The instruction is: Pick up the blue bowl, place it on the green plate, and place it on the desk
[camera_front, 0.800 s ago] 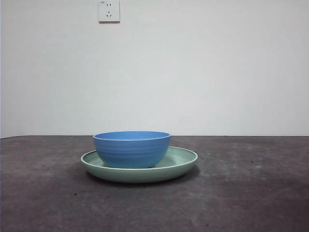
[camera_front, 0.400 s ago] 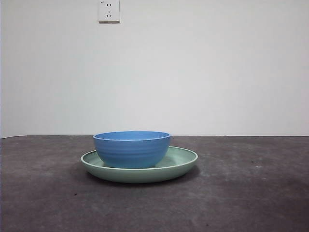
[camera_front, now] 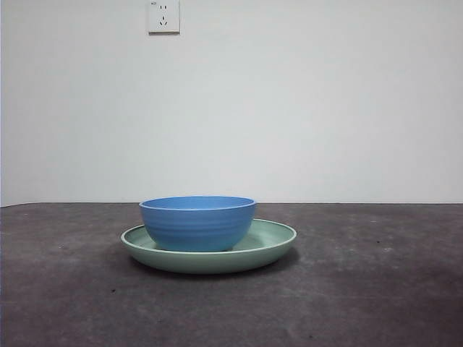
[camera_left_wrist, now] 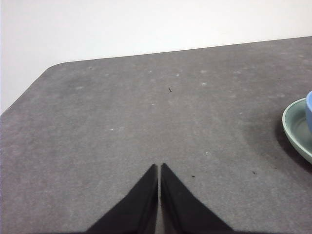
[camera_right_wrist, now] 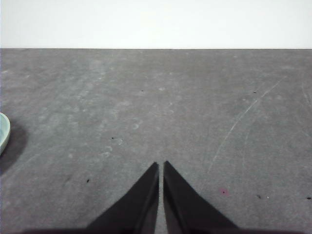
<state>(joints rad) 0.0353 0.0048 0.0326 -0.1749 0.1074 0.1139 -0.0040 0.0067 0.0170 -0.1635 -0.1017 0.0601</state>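
1. Medium-blue and glossy, the blue bowl (camera_front: 197, 223) stands upright inside the green plate (camera_front: 271, 246). We see faint horizontal ribs around its rounded outer wall, and its base rests on the plate's floor, somewhat left of the plate's centre in the front view.
2. The green plate is pale mint, shallow and wide, with a smooth raised rim that shines softly. It lies flat on the desk (camera_front: 376, 289), a matte grey-brown top mottled with lighter specks.
3. Only the front view gives us bowl and plate whole, along with the plain white wall behind them and a white wall socket (camera_front: 163, 16) high on it. Neither arm appears there.
4. The left wrist view adds what the front view lacks: the left gripper (camera_left_wrist: 159, 166), its two black tapered jaws pressed together tip to tip with only a hairline seam between them, holding nothing. It hangs above bare desk, well apart from the dishes. At one edge of this view we catch a curved slice of the plate's rim and a thin sliver of the bowl above it. We also see the desk's rounded corner here.
5. The right wrist view shows the right gripper (camera_right_wrist: 160, 165) in the same way, jaws closed together and empty, over open desk. Just a small pale arc of the plate shows at the picture's edge, with its shadow; the bowl is out of sight. Fine pale scratches cross the tabletop in this view.
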